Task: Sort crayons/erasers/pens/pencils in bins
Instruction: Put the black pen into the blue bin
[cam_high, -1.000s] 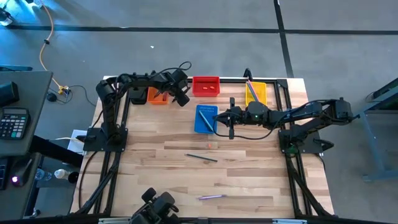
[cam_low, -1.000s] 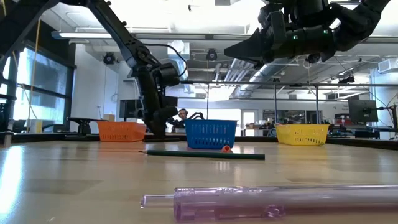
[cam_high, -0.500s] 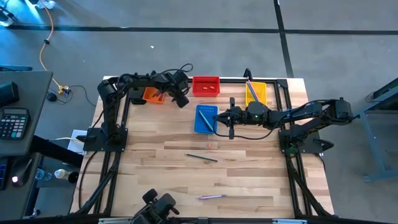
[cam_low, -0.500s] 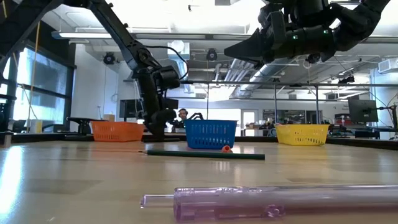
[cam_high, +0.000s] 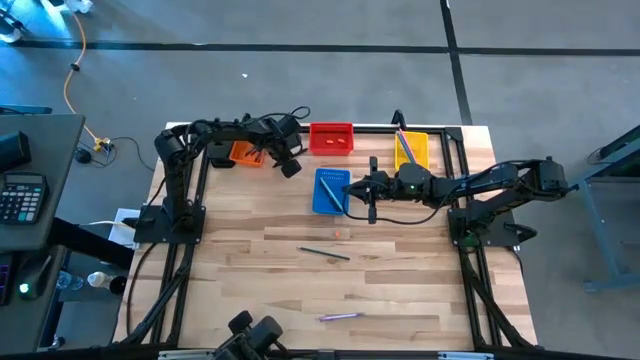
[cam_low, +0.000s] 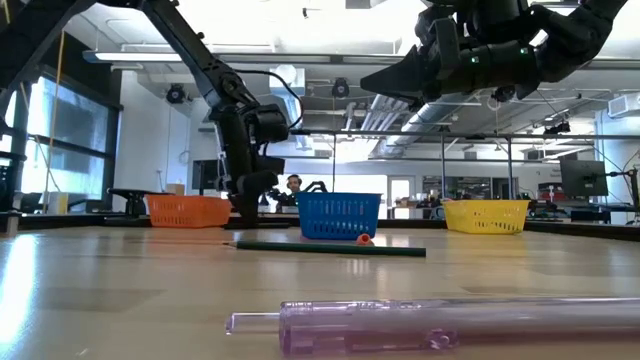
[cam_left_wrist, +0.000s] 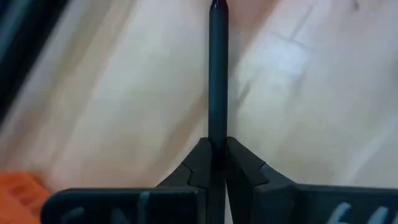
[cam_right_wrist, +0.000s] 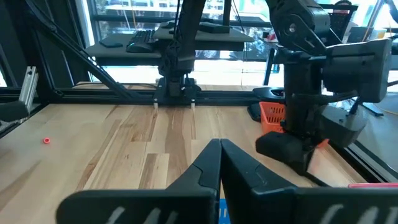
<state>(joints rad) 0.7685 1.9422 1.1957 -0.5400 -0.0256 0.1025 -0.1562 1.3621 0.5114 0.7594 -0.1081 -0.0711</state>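
Dark pencil (cam_left_wrist: 217, 74) clamped in left gripper (cam_left_wrist: 216, 163), low beside orange bin (cam_high: 247, 153) at table's far-left edge | right gripper (cam_high: 371, 192) pressed together, empty, over blue bin (cam_high: 330, 190) | left: green pencil (cam_high: 325, 253), purple pen (cam_high: 338, 316), eraser (cam_high: 339, 234) mid-table | open board in front, bins and frame crowd the back

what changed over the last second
The left gripper closed on a thin dark stick beside the orange bin, which slid slightly toward the table's back-left corner. The right gripper stayed shut above the blue bin. The pencil, eraser and purple pen kept their places.
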